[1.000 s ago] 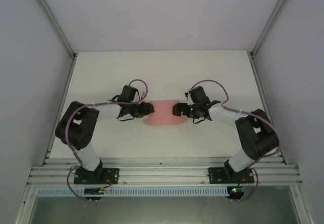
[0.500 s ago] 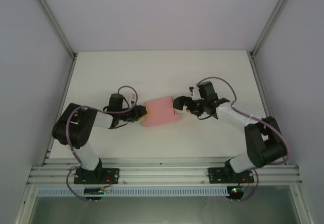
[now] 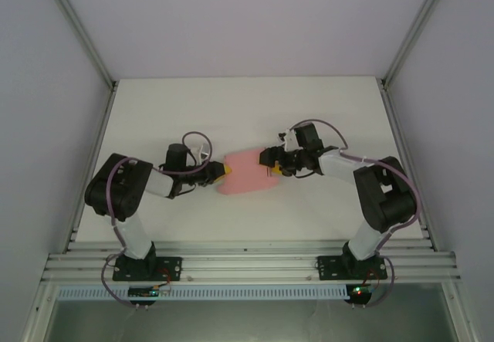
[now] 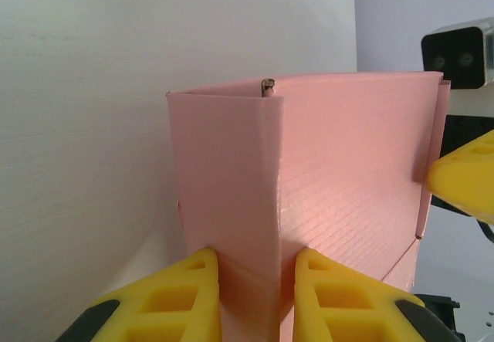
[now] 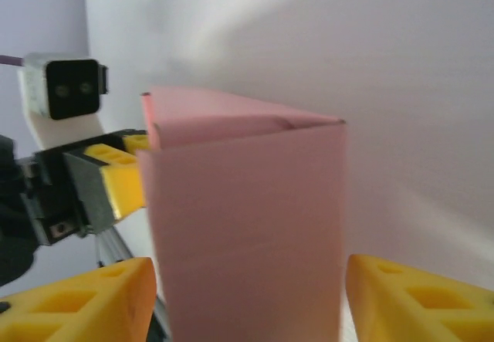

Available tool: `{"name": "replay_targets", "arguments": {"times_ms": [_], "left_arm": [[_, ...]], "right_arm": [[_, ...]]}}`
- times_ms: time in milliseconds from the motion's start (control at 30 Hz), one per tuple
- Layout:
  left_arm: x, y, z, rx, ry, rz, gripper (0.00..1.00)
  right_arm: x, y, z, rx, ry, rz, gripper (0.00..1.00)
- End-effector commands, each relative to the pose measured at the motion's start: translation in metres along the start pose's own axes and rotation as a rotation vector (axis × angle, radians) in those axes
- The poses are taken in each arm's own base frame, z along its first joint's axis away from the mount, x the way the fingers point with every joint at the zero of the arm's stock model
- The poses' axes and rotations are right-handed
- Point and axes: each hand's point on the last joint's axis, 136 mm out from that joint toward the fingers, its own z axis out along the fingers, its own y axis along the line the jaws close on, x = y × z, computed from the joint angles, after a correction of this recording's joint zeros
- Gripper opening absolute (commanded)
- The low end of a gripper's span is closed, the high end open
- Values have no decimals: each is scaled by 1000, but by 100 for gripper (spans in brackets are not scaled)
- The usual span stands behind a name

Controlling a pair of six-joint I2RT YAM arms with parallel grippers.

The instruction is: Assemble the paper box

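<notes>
The salmon-pink paper box (image 3: 247,171) sits mid-table between the two arms, partly folded up into a sleeve. My left gripper (image 3: 222,174) is at its left end. In the left wrist view that gripper (image 4: 251,299) is shut, its yellow fingers (image 4: 185,299) pinching a folded corner of the box (image 4: 340,172). My right gripper (image 3: 272,164) is at the right end. In the right wrist view it (image 5: 248,307) stands open, straddling the box (image 5: 247,226) with a thin gap at each finger. The picture there is blurred.
The white table (image 3: 247,110) is bounded by a metal frame post on each side, with a rail along the near edge (image 3: 247,265). The right wrist's camera housing (image 4: 457,52) shows beyond the box, and the left one (image 5: 65,87) shows opposite.
The left gripper leaned back to the left, and the box tilted to face up-left. The right gripper widened, then narrowed round the box's right end as its elbow folded in.
</notes>
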Motion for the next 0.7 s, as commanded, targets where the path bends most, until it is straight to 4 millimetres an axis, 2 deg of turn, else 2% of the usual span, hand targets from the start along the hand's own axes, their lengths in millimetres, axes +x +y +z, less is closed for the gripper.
{"name": "replay_targets", "arguments": {"times_ms": [0, 33, 67, 167, 200, 300, 333, 467, 533, 667], "left_arm": [[-8, -17, 2, 71, 13, 68, 23], [-10, -21, 1, 78, 11, 78, 25], [-12, -25, 1, 81, 9, 92, 27], [-20, -33, -1, 67, 4, 130, 36], [-23, -35, -2, 49, -2, 141, 45], [-36, -42, -13, -45, -54, 217, 95], [-42, -46, -18, -85, -80, 258, 100], [-61, -59, -45, -284, -177, 439, 100], [-64, -72, -55, -377, -202, 570, 100], [-42, -103, -49, -450, -151, 927, 100]], "right_arm": [[-2, 23, -1, -99, 9, 3, 51], [-1, 25, -2, -105, 10, 19, 43], [-1, 27, -3, -112, 12, 28, 39], [-2, 28, -9, -112, 8, 66, 35], [-2, 28, -11, -108, 5, 77, 35], [-6, 15, -19, -35, -4, 193, 33], [-6, 11, -21, -17, 3, 232, 32], [-13, 10, -29, -21, 10, 339, 29], [-17, 10, -31, -35, 16, 414, 28], [-17, 9, -37, -35, 72, 573, 26]]}}
